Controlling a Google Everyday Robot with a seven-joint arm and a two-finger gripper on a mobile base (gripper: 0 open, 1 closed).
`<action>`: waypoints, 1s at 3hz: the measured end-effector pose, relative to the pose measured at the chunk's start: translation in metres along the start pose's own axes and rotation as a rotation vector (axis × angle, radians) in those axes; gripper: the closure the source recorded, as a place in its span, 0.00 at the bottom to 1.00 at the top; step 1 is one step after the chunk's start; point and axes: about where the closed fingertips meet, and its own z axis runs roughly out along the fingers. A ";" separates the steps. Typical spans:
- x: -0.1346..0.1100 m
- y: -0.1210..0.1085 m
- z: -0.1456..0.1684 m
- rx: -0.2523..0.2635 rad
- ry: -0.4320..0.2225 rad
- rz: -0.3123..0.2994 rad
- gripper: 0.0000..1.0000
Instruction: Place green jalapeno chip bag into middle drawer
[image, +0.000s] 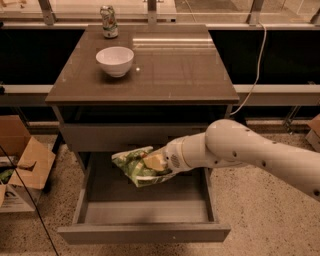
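The green jalapeno chip bag (134, 165) is crinkly green with pale edges and hangs above the open middle drawer (145, 217), over its back middle part. My gripper (152, 162) reaches in from the right on a white arm and is shut on the bag, holding it clear of the drawer floor. The drawer is pulled out toward the camera, wide and shallow, with a flat grey floor and a narrow plain front.
A white bowl (115, 60) and a green-and-white drink can (108, 22) stand on the brown tabletop (175, 65). The upper drawer (125, 136) is shut. Cardboard boxes (20, 165) sit on the floor at the left. A cable (255, 75) hangs at the right.
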 end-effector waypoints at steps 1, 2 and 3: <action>0.033 -0.027 0.029 -0.036 0.028 0.053 1.00; 0.069 -0.055 0.054 -0.065 0.057 0.119 1.00; 0.102 -0.079 0.075 -0.086 0.076 0.193 1.00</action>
